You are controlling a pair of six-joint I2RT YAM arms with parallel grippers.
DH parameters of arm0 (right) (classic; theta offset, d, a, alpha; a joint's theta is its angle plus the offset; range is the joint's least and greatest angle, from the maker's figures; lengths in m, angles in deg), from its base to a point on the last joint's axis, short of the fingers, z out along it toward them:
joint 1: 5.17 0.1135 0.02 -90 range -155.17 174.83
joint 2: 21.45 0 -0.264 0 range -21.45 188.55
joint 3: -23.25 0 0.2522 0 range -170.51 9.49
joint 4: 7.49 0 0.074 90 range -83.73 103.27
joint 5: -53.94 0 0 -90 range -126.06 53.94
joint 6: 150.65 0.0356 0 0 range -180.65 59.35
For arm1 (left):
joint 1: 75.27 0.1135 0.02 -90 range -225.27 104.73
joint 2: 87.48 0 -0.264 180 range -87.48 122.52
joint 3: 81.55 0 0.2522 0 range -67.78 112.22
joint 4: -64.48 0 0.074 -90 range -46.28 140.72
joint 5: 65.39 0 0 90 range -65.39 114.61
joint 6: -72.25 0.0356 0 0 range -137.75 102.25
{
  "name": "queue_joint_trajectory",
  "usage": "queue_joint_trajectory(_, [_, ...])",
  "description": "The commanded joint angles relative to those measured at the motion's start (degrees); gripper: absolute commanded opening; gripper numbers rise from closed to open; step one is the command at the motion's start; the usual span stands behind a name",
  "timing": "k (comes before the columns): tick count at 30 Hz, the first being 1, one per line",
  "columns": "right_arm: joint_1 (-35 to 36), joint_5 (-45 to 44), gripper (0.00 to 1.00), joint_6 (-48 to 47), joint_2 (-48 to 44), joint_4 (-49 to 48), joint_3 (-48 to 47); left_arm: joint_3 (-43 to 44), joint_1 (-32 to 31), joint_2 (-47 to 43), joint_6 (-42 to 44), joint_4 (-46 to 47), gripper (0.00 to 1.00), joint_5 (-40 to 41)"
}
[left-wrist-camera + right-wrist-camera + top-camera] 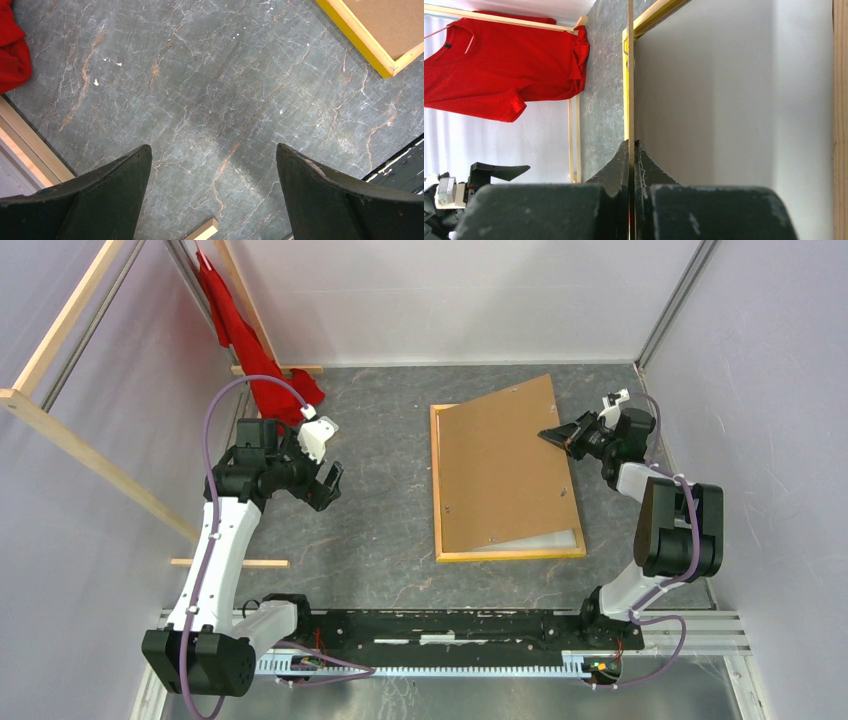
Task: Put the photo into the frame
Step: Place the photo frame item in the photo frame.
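Observation:
The frame (439, 490) lies flat in the middle right of the table; its yellow corner also shows in the left wrist view (370, 47). A brown backing board (500, 470) is held tilted over it, skewed, with its far right corner past the frame. A pale white strip (545, 538), apparently the photo's back, shows under the board's near edge, and as a grey-white sheet in the right wrist view (724, 100). My right gripper (552, 437) (630, 142) is shut on the board's right edge. My left gripper (325, 485) (212, 155) is open and empty above bare table, left of the frame.
A red shirt (240, 330) (499, 65) hangs from a wooden rack (60, 410) at the far left. A wooden foot of the rack lies near the left arm. A black rail (440, 625) runs along the near edge. White walls enclose the table.

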Motion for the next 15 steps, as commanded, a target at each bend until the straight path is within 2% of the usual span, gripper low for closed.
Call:
queue_joint_trajectory(1, [0.45, 1.24, 0.00, -0.78, 0.25, -2.69, -0.13, 1.19, -0.31, 0.53, 1.87, 0.29, 1.00, -0.25])
queue_joint_trajectory(9, [3.25, -0.22, 0.00, -1.30, 0.13, -2.41, 1.03, 1.25, -0.50, 1.70, 1.74, 0.34, 1.00, -0.45])
queue_joint_trajectory(15, [9.74, -5.50, 0.00, -2.41, -1.79, -1.53, 4.67, 1.07, -0.50, 2.33, 1.85, 0.36, 1.00, -0.17])
